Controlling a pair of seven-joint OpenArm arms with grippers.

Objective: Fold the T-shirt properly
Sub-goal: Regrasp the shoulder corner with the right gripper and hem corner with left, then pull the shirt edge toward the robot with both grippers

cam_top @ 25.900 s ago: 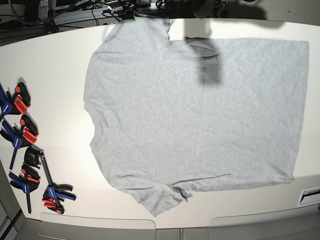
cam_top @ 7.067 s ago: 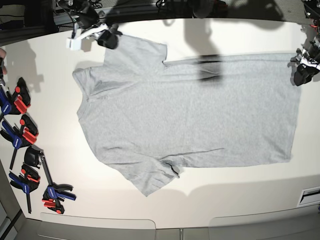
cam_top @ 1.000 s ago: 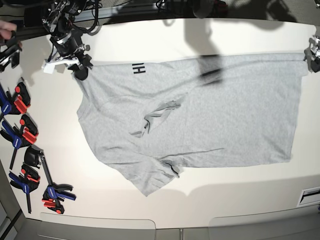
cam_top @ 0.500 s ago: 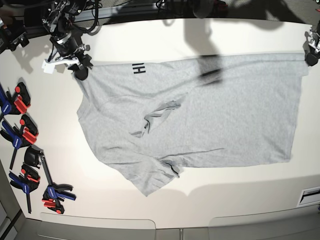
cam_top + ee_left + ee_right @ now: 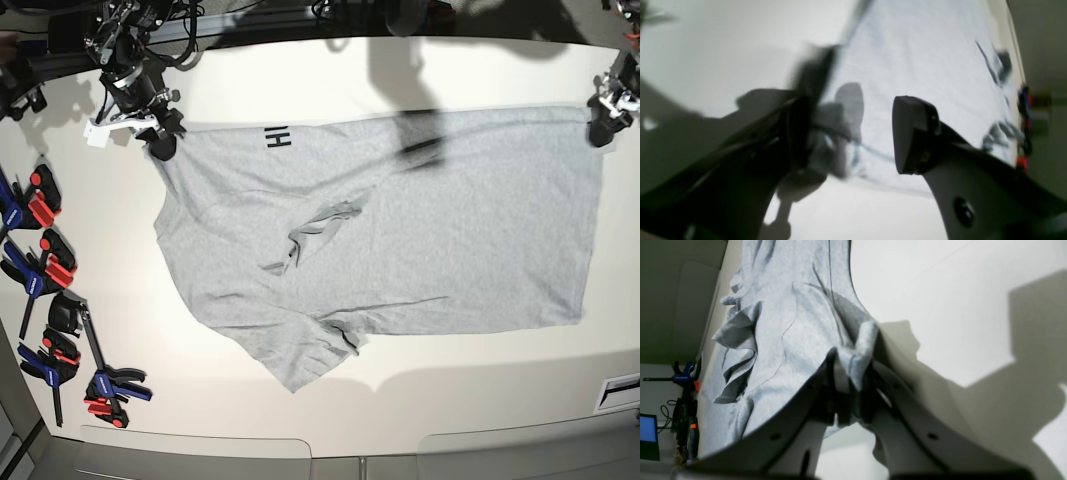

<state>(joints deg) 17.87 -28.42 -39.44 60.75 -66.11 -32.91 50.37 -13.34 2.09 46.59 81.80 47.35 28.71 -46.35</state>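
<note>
The light grey T-shirt (image 5: 400,230) lies spread on the white table, its far edge folded over so that black lettering (image 5: 278,137) shows. A wrinkled sleeve flap lies at its middle. My right gripper (image 5: 160,145) is at the shirt's far left corner. In the right wrist view it (image 5: 851,386) is shut on a bunched fold of the shirt (image 5: 790,323). My left gripper (image 5: 600,125) is at the far right corner. In the left wrist view it (image 5: 850,133) is open, jaws wide apart just above the shirt (image 5: 923,60).
Several blue and red clamps (image 5: 45,260) lie along the table's left edge, and more sit near the front left (image 5: 100,385). Cables and arm bases crowd the far edge. A white slot (image 5: 620,390) sits at the front right.
My left gripper has moved a little inward and toward me over the shirt's far right corner, and that corner still lies where it was. My right gripper holds still on its corner.
</note>
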